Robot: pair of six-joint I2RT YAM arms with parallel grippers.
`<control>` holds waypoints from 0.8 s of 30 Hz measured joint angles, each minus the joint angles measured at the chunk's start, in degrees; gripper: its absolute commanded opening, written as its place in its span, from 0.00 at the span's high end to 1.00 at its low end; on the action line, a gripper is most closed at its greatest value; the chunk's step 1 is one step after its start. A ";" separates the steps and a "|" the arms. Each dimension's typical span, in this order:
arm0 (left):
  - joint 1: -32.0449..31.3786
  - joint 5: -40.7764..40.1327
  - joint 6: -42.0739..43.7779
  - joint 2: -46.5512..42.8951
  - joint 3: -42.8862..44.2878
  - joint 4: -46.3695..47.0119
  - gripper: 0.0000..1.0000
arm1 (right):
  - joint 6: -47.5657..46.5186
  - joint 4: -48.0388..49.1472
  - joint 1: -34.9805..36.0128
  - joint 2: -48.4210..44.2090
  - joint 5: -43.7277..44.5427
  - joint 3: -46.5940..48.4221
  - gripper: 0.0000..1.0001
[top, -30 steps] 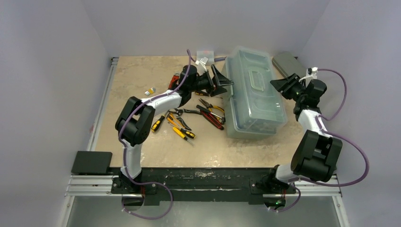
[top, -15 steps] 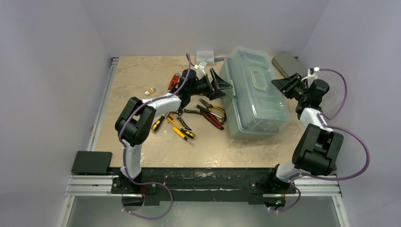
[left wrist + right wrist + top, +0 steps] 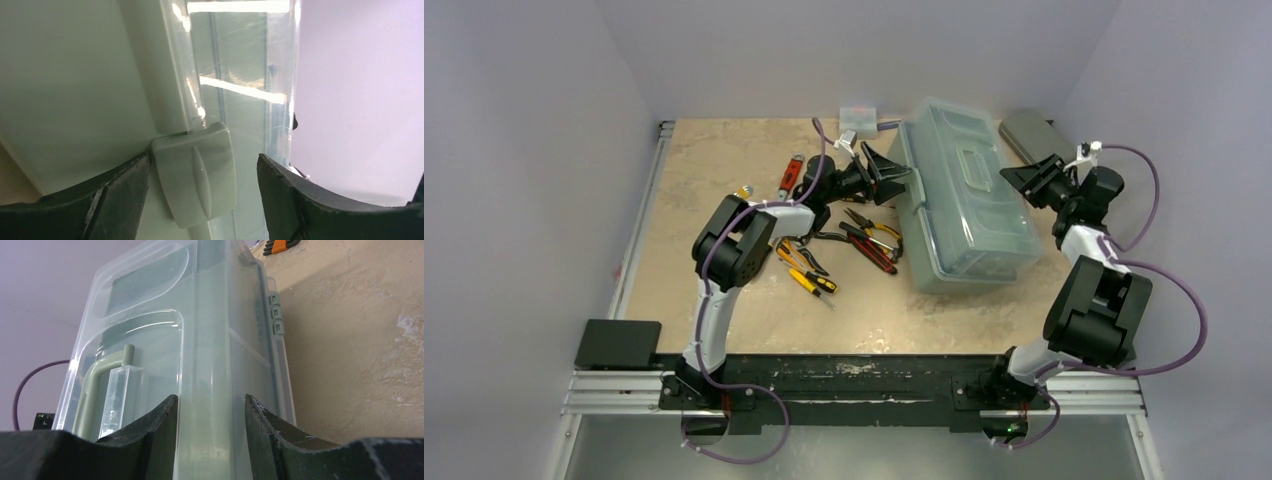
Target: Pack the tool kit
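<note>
The sage-green toolbox with its translucent lid down stands at the right middle of the table. My left gripper is open at its left side. In the left wrist view the jaws straddle the grey latch, and the left finger touches it. My right gripper is partly closed on the lid's edge at the box's right side, its fingertips up against the clear lid wall. Pliers and screwdrivers lie loose to the left of the box.
A red-handled screwdriver lies behind the left arm, with a small yellow piece further left. A white box sits at the back edge. A grey pad lies at the back right, and a black plate is at the near left.
The left arm has swung in, with its elbow moving right, and the jaws have narrowed slightly round the latch. The toolbox has turned a little, its near end shifting right. The right gripper has stayed against it.
</note>
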 measured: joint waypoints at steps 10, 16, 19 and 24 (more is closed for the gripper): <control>-0.35 -1.99 -8.57 6.03 4.31 10.82 0.28 | 1.79 0.28 -1.25 1.11 0.11 0.20 0.94; -1.07 -3.45 -8.76 6.03 4.31 11.23 0.27 | 2.08 -0.39 -1.51 1.25 1.18 0.48 0.92; -1.33 -3.89 -8.46 5.79 4.31 11.06 0.27 | 2.23 -1.14 -1.57 1.25 1.79 0.81 0.91; -1.90 -3.76 -4.24 3.26 4.31 5.60 0.26 | -0.70 -8.24 -1.46 1.11 3.50 4.28 0.88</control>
